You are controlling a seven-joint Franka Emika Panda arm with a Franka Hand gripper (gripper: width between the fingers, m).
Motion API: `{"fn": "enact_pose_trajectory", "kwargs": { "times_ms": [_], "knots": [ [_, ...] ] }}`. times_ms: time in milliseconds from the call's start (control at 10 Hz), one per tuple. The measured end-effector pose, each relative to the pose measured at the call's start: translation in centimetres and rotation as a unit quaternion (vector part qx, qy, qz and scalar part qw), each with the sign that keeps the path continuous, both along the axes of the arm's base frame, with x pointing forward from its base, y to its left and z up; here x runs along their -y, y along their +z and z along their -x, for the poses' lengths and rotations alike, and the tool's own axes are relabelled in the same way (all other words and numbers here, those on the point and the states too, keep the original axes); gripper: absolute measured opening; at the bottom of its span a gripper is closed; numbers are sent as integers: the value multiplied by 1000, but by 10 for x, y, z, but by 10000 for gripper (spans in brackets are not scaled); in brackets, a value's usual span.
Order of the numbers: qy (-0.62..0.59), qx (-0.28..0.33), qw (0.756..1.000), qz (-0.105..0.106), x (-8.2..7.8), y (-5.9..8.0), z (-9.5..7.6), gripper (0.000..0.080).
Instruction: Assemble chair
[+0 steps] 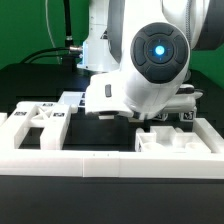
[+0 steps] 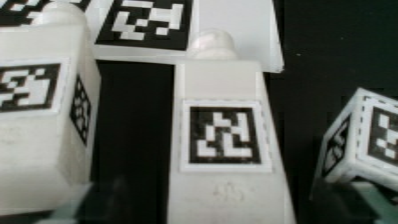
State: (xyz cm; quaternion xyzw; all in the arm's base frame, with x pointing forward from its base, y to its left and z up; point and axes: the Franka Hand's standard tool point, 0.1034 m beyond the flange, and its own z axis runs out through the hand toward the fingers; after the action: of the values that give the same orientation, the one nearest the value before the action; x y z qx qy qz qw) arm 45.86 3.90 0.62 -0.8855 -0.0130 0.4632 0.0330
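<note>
We are viewing the arm (image 1: 150, 60) bent low over the black table (image 1: 30, 80), its wrist housing blocking most of the gripper (image 1: 107, 113) in the exterior view. In the wrist view, a square leg (image 2: 228, 130) is lying lengthwise directly under the camera, tag facing up and a small peg at its far end. The leg's near end is running out of the picture between two dark areas, and we are unable to tell whether the jaws are gripping it or standing free.

A taller tagged part (image 2: 39, 100) is lying just beside the leg, and a small cube (image 2: 365, 140) is sitting tilted on the leg's other side, apart from it. A flat tagged piece (image 2: 151, 20) is lying beyond the peg.

In the exterior view, a slotted panel (image 1: 170, 145) is resting at that view's right and further tagged parts (image 1: 40, 120) at its left, behind the border rail (image 1: 110, 165).
</note>
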Motion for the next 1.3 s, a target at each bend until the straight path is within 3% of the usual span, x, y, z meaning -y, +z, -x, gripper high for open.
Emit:
{"fn": "enact_pose_trajectory", "kwargs": {
  "times_ms": [100, 200, 400, 600, 800, 900, 1000, 1300],
  "knots": [
    [0, 0, 1000, 0, 0, 0, 0, 397],
    [2, 0, 1000, -2, 0, 0, 0, 285],
    [3, 4, 1000, -4, 0, 3, -4, 285],
    [6, 10, 1000, -6, -2, 30, -27, 285],
    [5, -4, 1000, -22, 5, 70, -50, 285],
    [3, 6, 1000, -24, 9, 74, -61, 287],
    [5, 8, 1000, -24, 7, 67, -59, 287],
    [4, 27, 999, -23, 6, 66, -65, 287]
  ]
}}
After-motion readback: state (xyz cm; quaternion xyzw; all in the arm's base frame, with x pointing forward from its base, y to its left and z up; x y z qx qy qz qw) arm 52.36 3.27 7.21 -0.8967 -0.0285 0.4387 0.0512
